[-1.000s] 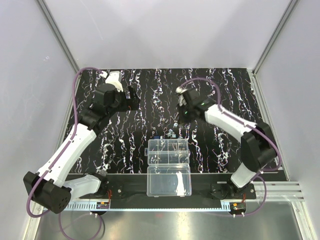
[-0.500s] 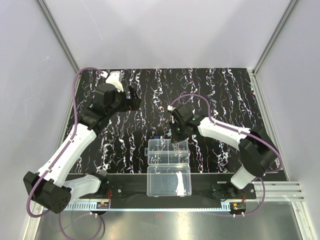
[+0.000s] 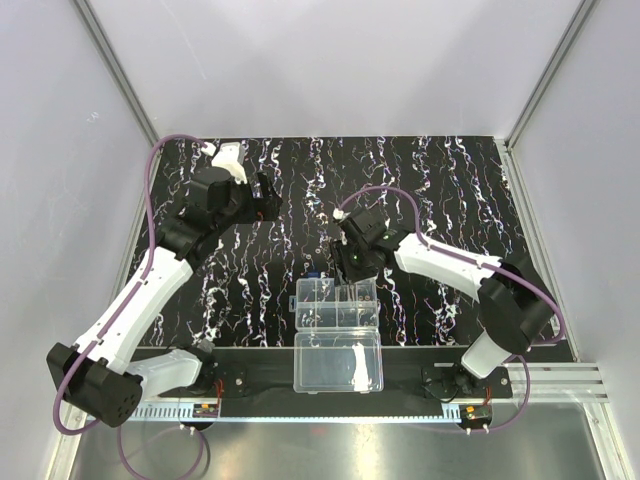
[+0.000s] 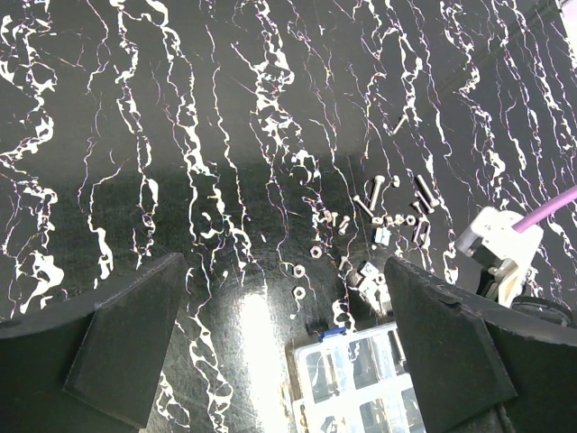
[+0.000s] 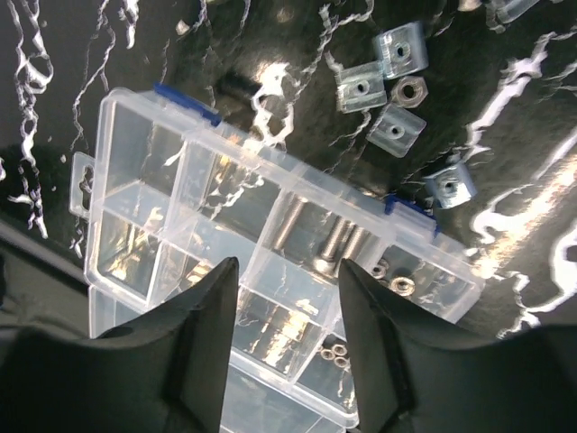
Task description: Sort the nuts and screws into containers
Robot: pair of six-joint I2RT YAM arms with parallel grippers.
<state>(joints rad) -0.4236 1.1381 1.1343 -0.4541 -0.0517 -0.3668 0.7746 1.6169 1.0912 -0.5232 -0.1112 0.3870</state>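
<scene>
My right tool hangs over the box with its fingers spread and nothing between them. Through the gap I see the far row of compartments. Three screws lie there side by side, slim and silvery, with their long axes across the row. The next cell towards the right holds a few small ring-shaped nuts, and another cell nearer me holds more.

What matters for the next pick is where the loose parts lie. They are on the mat just beyond the box's far wall, so this tool has to go away from me and down. One dark hexagonal nut sits there among some clear clips, close to the wall.

The left wrist view shows the rest of the scatter. The longer dark screws lie farther from the box and slant in different directions, so I judge each one will need its own wrist turn. The small pale nuts are spread nearer the box.

My left tool is also wide open and empty. It is held high over the mat, well apart from the pile to its right. The right arm is clearly the nearer one, so I would use it.
</scene>
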